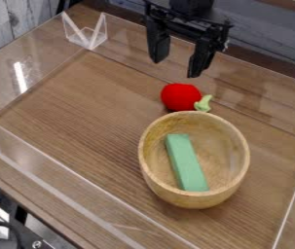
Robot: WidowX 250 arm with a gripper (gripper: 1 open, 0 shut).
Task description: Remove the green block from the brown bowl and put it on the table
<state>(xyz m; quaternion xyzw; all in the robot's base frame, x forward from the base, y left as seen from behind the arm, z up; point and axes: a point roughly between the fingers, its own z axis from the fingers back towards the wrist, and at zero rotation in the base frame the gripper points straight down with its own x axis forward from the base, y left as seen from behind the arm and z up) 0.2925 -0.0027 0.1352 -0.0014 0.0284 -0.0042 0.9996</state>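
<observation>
The green block [185, 161] lies flat inside the brown bowl [150, 156], which sits on the table [72, 117] toward the front right. My gripper [177, 58] hangs above the back of the table, pointing down, well behind and above the bowl. Its two dark fingers stand apart with nothing between them, so it is open.
A red round toy fruit [180, 95] with a green stem lies just behind the bowl, below the gripper. Clear acrylic walls [19, 73] ring the tabletop, with a folded clear piece [85, 32] at the back left.
</observation>
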